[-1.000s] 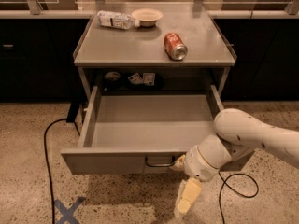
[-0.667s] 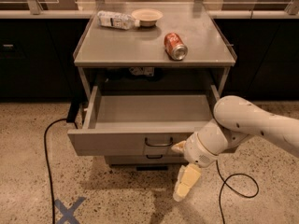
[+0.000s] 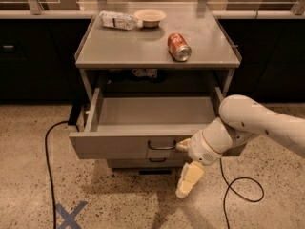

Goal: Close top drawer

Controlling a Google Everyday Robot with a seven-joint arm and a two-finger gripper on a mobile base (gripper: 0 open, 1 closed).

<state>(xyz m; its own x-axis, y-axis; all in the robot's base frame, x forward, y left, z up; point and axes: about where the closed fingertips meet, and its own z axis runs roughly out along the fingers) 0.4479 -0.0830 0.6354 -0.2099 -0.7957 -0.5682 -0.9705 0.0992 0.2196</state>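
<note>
The top drawer (image 3: 119, 146) of the grey metal cabinet stands partly open, and its flat grey tray (image 3: 152, 112) shows inside. Its dark wire handle (image 3: 162, 146) is at the centre of the front panel. My gripper (image 3: 185, 163) is at the front panel, just right of the handle. Its fingers are spread: the upper fingertip (image 3: 182, 145) touches the panel and the lower finger (image 3: 189, 179) hangs down below the drawer. It holds nothing. My white arm comes in from the right.
A lower drawer front (image 3: 143, 163) shows under the top one. On the cabinet top (image 3: 128, 49) lie a red can (image 3: 178, 46), a bowl (image 3: 149, 17) and a plastic bottle (image 3: 118, 20). Black cables (image 3: 47, 147) run over the floor on both sides. A blue tape cross (image 3: 70, 214) marks the floor.
The drawer has slid inward toward the cabinet and sticks out less. My gripper has moved forward with it, staying against the front panel beside the handle.
</note>
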